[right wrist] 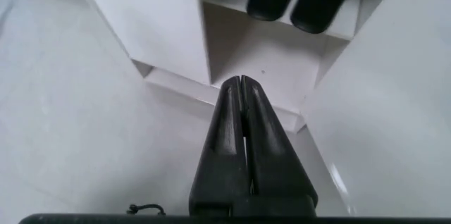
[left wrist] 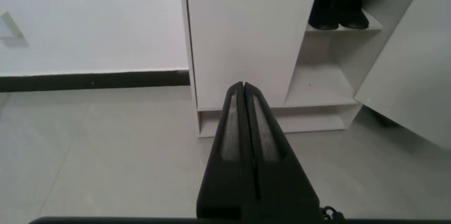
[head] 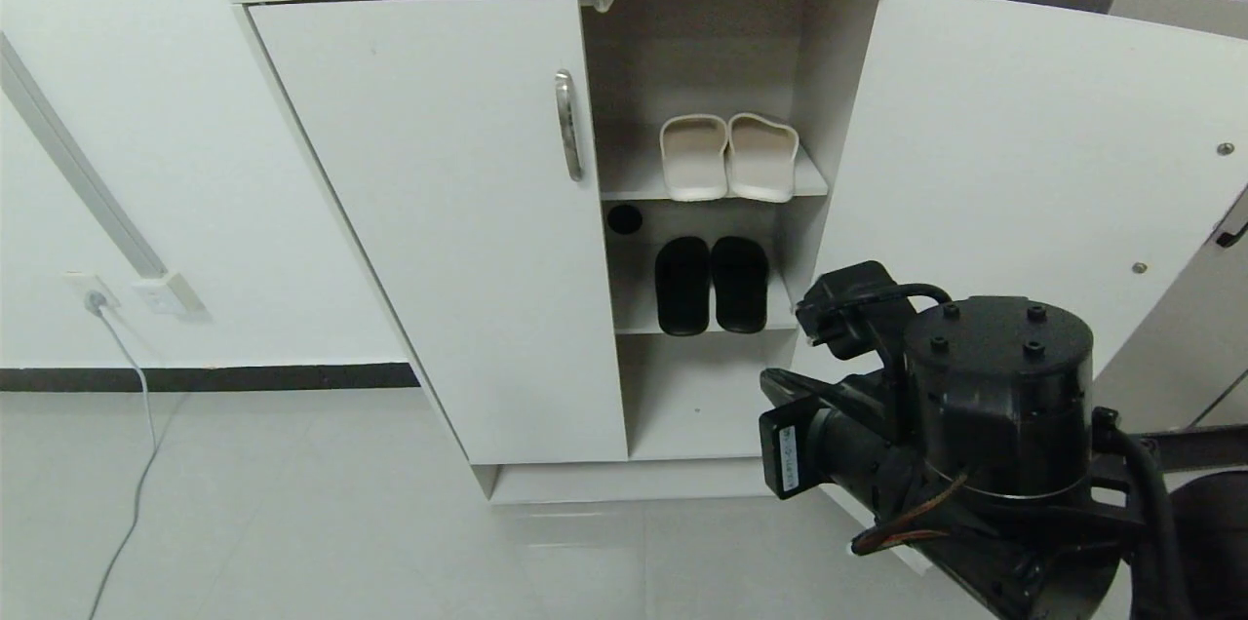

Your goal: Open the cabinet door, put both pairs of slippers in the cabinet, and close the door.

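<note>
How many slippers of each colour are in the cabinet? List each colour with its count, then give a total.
White slippers: 2
Black slippers: 2
Total: 4

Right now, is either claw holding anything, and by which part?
Nothing is held. The left claw and the right claw are both shut and empty.

Nothing legible shows. One small white label point(head: 788, 457) sits on the right arm's wrist housing, back from the right gripper point(right wrist: 243, 80); its print is too fine to make out.
</note>
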You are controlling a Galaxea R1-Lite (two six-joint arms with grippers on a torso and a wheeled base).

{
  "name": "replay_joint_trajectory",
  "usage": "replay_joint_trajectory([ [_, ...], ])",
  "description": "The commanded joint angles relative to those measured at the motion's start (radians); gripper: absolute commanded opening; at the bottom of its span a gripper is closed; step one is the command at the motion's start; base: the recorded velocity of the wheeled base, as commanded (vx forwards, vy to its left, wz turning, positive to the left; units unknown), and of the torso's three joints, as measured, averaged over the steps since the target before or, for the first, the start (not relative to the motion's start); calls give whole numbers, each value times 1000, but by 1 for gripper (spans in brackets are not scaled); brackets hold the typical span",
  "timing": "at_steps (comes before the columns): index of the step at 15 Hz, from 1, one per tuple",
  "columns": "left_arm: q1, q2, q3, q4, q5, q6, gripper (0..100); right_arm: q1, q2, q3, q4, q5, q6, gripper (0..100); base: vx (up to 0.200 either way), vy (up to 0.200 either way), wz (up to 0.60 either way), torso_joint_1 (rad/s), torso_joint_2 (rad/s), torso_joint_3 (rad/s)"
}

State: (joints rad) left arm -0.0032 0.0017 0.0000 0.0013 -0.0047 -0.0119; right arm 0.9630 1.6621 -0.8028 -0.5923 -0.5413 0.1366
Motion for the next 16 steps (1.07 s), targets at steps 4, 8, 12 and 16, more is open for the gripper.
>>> replay_joint_trajectory([
  [4,0,0,0,0,0,-2,0,-6,5,20,-1,1,-2,0,0,0,0,0,0,0],
  [8,0,0,0,0,0,-2,0,-6,7,30,-1,1,-3,0,0,0,0,0,0,0],
  [12,0,0,0,0,0,-2,0,-7,8,28,-1,1,-3,0,0,0,0,0,0,0],
  [16,0,0,0,0,0,-2,0,-10,8,28,-1,1,-3,0,0,0,0,0,0,0],
])
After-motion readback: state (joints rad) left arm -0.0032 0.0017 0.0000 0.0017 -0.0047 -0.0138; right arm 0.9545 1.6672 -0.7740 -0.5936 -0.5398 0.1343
